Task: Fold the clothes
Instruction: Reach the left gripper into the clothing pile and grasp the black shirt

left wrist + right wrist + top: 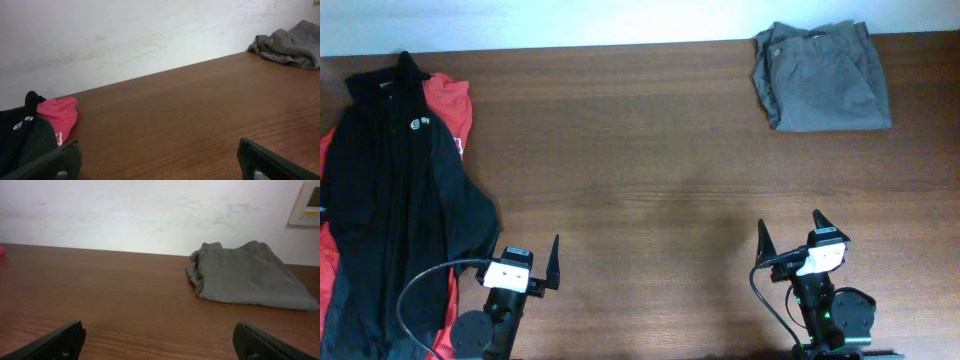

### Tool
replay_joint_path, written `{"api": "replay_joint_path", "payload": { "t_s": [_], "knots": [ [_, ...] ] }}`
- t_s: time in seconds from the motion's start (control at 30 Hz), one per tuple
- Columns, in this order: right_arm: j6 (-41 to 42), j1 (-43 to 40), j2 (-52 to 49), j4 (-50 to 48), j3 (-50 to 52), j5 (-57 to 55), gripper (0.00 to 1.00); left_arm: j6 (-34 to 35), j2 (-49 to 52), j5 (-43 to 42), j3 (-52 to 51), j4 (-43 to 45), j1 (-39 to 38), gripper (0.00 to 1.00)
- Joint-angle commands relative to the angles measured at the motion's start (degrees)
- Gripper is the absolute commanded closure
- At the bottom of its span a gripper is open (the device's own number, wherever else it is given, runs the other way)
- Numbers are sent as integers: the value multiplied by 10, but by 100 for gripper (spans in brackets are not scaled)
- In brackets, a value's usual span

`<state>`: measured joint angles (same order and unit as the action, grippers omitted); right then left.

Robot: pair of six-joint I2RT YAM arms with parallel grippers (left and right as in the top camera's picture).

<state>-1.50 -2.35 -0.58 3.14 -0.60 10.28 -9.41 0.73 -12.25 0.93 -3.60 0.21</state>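
A black jacket (390, 190) lies spread over a red garment (450, 105) at the table's left side; both also show in the left wrist view, the jacket (22, 135) and the red garment (60, 116). Folded grey trousers (823, 77) lie at the far right corner, seen in the right wrist view (245, 277) and the left wrist view (290, 45). My left gripper (528, 262) is open and empty near the front edge, just right of the jacket. My right gripper (790, 232) is open and empty near the front right.
The brown wooden table (640, 170) stretches between the two clothes piles. A white wall (150, 210) runs behind its far edge, with a wall panel (306, 202) at the right.
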Motion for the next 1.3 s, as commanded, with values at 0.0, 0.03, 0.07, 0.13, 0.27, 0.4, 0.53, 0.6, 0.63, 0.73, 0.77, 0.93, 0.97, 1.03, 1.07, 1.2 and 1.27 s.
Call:
{"api": "replay_joint_path", "payload": {
  "t_s": [0.0, 0.03, 0.07, 0.13, 0.27, 0.4, 0.53, 0.6, 0.63, 0.73, 0.77, 0.93, 0.97, 1.03, 1.07, 1.2, 1.27],
  "knots": [
    [5, 5, 4, 0, 3, 33, 1, 2, -4, -7, -4, 1, 4, 1],
    [9, 5, 4, -2, 3, 37, 1, 15, -4, -9, -2, 1, 4, 1],
    [19, 5, 4, -3, 2, 37, 1, 18, -4, -18, 0, 1, 4, 1],
    [38, 5, 4, -3, -5, 37, 1, 19, -3, -40, 11, -2, 4, 1],
    [39, 5, 4, 6, -34, 37, 1, 19, 12, -45, 47, -21, 5, 1],
    [39, 5, -19, 39, -96, 37, 1, 19, 70, -45, 114, -55, 4, 1],
    [39, 5, -86, 76, -172, 37, 1, 19, 181, -50, 205, -76, 4, 1],
    [39, 5, -132, 103, -217, 37, 1, 19, 239, -55, 261, -103, 4, 1],
    [39, 5, -147, 113, -232, 36, 1, 19, 262, -59, 282, -111, 4, 1],
    [39, 5, -273, 202, -351, 37, 1, 21, 396, -78, 410, -195, 4, 1],
    [39, 5, -293, 216, -370, 37, 1, 21, 424, -83, 438, -216, 4, 1],
    [38, 5, -529, 395, -589, 36, 1, 21, 639, -143, 644, -351, 4, 1],
    [38, 5, -572, 428, -628, 36, 1, 21, 661, -159, 662, -355, 4, 1],
    [38, 5, -654, 487, -699, 37, 1, 21, 700, -186, 685, -355, 4, 1],
    [38, 5, -695, 514, -732, 36, 1, 21, 712, -192, 687, -355, 4, 1],
    [39, 5, -808, 543, -791, 57, 1, 21, 748, -195, 687, -341, 5, 1],
    [37, 5, -841, 544, -791, 112, 1, 20, 755, -189, 687, -303, 5, 1]
  ]
}}
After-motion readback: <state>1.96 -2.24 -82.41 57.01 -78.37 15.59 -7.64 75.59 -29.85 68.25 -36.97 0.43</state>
